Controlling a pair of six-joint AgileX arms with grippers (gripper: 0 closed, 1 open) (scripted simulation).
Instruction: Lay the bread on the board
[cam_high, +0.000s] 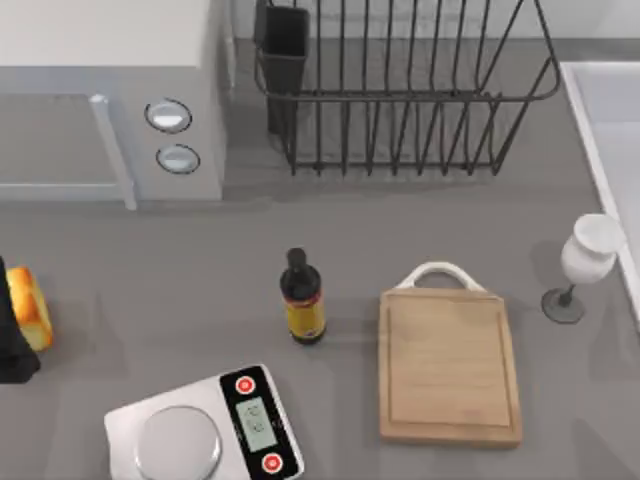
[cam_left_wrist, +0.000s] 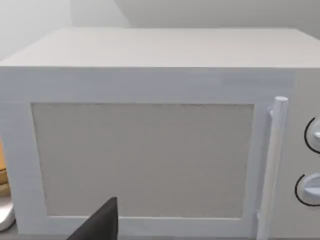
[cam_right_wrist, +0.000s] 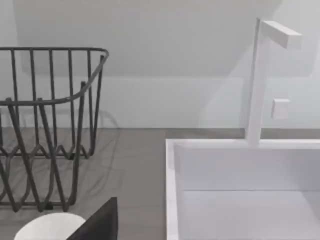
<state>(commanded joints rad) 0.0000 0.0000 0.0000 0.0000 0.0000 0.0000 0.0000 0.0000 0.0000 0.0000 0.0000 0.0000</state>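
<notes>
Golden bread (cam_high: 29, 308) is resting at counter's left edge beside my left gripper (cam_high: 12, 345), grip unclear, board (cam_high: 448, 365) waiting bare.

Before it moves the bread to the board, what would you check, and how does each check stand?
1. Bread located: ok, at the table's far left edge.
2. Left pincer gripping the bread: cannot tell; a dark shape sits against it.
3. Board free to receive it: ok, nothing lies on it.
4. Path to the board: not ok, bottle and scale stand between.
5. Wine glass apart from the board: ok, standing at its right.
</notes>
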